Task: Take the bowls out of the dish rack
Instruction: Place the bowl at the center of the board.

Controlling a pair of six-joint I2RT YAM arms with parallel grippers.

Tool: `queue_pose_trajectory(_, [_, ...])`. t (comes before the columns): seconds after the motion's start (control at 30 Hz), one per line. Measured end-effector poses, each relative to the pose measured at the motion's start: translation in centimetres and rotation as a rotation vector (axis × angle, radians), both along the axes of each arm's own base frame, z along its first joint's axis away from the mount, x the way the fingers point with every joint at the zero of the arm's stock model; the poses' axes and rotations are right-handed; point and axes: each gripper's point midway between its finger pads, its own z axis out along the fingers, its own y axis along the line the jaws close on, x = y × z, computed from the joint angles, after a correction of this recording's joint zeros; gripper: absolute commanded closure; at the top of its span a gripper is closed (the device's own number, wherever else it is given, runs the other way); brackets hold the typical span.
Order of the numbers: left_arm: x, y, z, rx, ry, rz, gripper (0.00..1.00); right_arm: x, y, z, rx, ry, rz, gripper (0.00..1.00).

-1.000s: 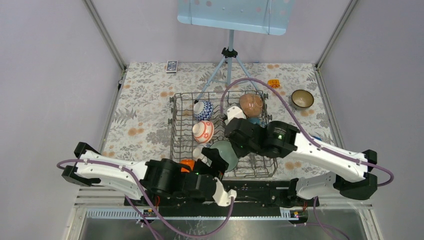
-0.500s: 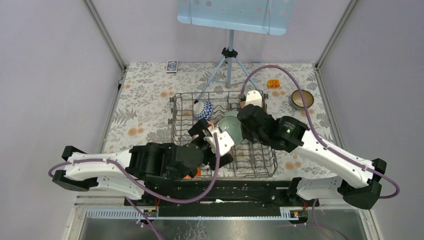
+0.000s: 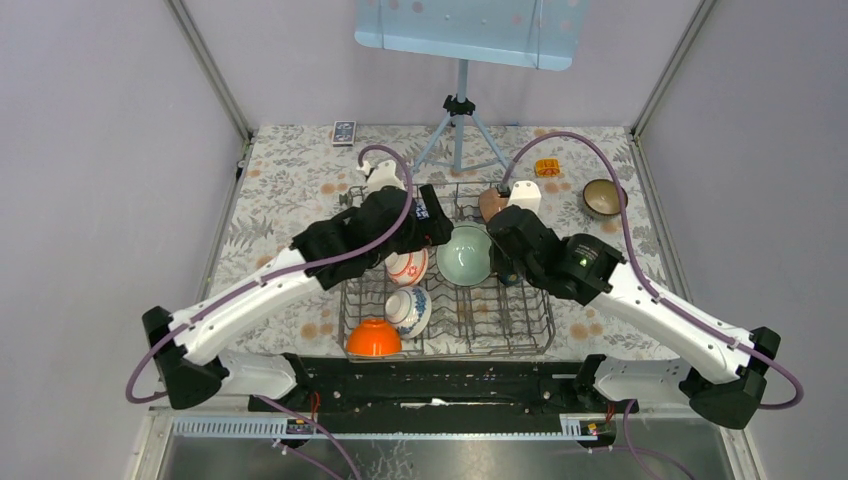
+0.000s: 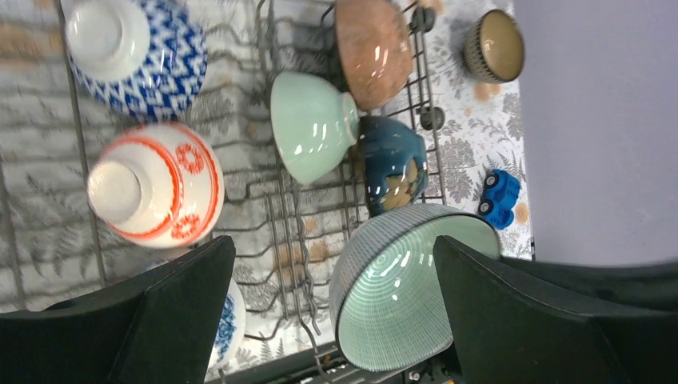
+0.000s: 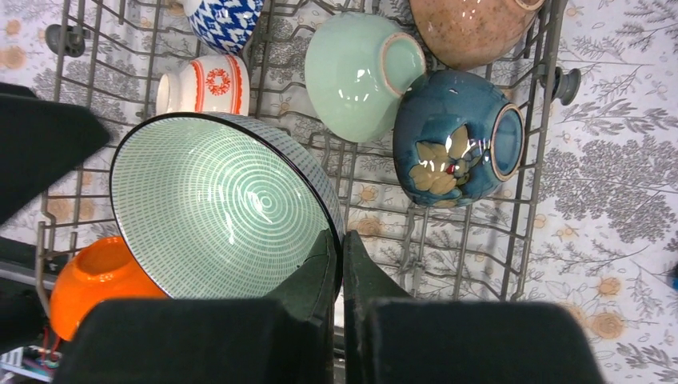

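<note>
My right gripper point(image 5: 337, 248) is shut on the rim of a pale green ringed bowl point(image 5: 216, 208), held tilted above the dish rack point(image 5: 512, 208). My left gripper point(image 4: 332, 244) is open over the rack, and that bowl point(image 4: 400, 296) hangs beyond its fingertips, close to the right one. Still in the rack are a blue-and-white zigzag bowl point(image 4: 140, 52), a red-and-white bowl point(image 4: 156, 184), a plain pale green bowl point(image 4: 308, 124), a dark blue flowered bowl point(image 4: 392, 164), a speckled pink-brown bowl point(image 4: 372, 48), an orange bowl point(image 3: 374, 338) and another blue-and-white bowl point(image 3: 410, 310).
A dark brown bowl with a tan inside point(image 3: 604, 197) sits on the flowered cloth right of the rack. A blue-grey tripod stand point(image 3: 458, 120) rises behind the rack. A small dark card point(image 3: 343, 132), an orange item point(image 3: 546, 167) and a blue toy car point(image 4: 500, 198) lie on the cloth.
My left arm swung from the near edge up over the rack's far left, its gripper staying open. My right gripper carried the green ringed bowl from the rack's front toward its middle.
</note>
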Motion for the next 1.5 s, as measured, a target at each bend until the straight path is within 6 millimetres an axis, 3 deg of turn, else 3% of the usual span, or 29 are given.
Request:
queue_pose_trajectory(0.1, [0.3,-0.3,-2.6,-0.009,0.118,0.045,0.01,-0.2,0.1,0.2,0.032,0.008,-0.014,1.00])
queue_pose_trajectory(0.2, [0.1,-0.4,-3.2,-0.039,0.170,0.084,0.03,-0.3,0.2,0.4,0.064,0.013,-0.037,1.00])
queue_pose_trajectory(0.43, [0.2,-0.5,-3.2,-0.098,0.210,0.147,0.33,-0.5,0.3,0.0,0.098,0.037,-0.068,1.00])
queue_pose_trajectory(0.53, [0.2,-0.5,-3.6,-0.107,0.219,0.157,0.40,-0.6,0.2,-0.3,0.101,0.045,-0.076,1.00])
queue_pose_trajectory(0.87, [0.0,-0.7,-3.8,-0.090,0.207,0.137,0.54,-0.7,0.3,-1.0,0.128,0.077,-0.104,1.00])
queue_pose_trajectory(1.07, [-0.6,-1.2,-3.9,-0.061,0.193,0.097,0.56,-0.6,0.3,-1.0,0.148,0.090,-0.122,1.00])
queue_pose_trajectory(1.23, [-1.4,-1.6,-5.0,-0.006,0.199,0.060,0.57,-0.2,0.6,-0.8,0.177,0.087,-0.132,1.00])
queue_pose_trajectory(1.5, [-1.9,-1.5,-6.5,0.050,0.210,0.038,0.71,0.0,0.6,-0.7,0.187,0.083,-0.140,1.00])
